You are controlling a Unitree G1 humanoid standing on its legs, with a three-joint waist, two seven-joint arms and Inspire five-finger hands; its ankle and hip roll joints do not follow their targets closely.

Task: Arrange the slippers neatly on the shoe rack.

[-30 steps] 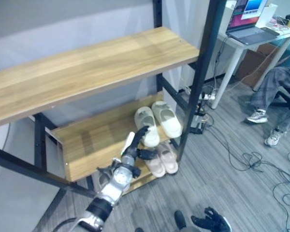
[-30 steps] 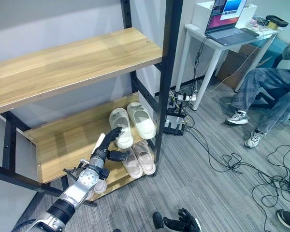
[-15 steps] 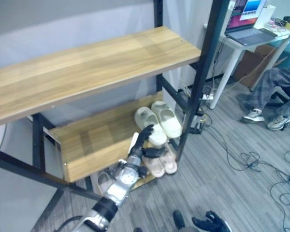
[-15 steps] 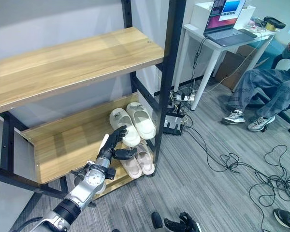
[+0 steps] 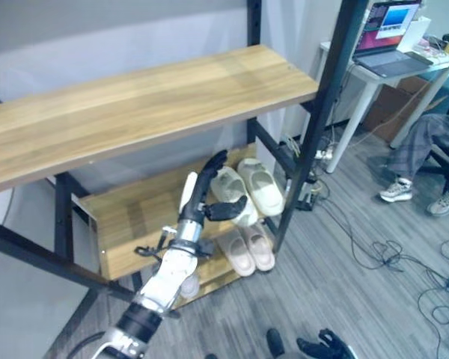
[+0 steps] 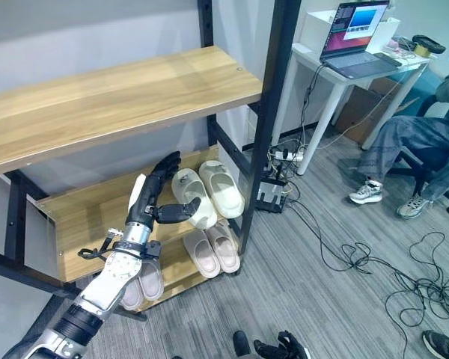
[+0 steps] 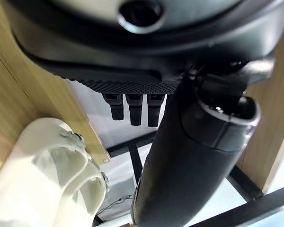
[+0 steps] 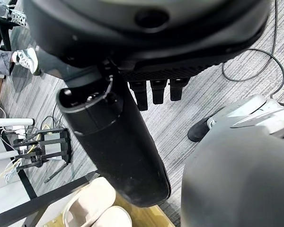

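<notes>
Covering the foreground is grey carpet floor [image 6: 322, 299] strewn with cables [image 6: 389, 277]. The left hand [image 6: 153, 196], fingers straight and spread, hovers before the cream slippers [image 6: 209, 191] on the shoe rack [image 5: 146, 213]'s middle shelf; pink slippers [image 6: 215, 250] lie below. Beyond, a white desk [image 6: 337, 71] carries a laptop [image 6: 352, 34], with a seated person [image 6: 426, 142].

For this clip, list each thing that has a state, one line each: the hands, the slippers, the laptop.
left hand: open, fingers straight, raised over the middle shelf
right hand: open, fingers straight, holding nothing
white slippers: paired side by side on the middle shelf
pink slippers: paired on the bottom shelf
laptop: lid open, screen lit
</notes>
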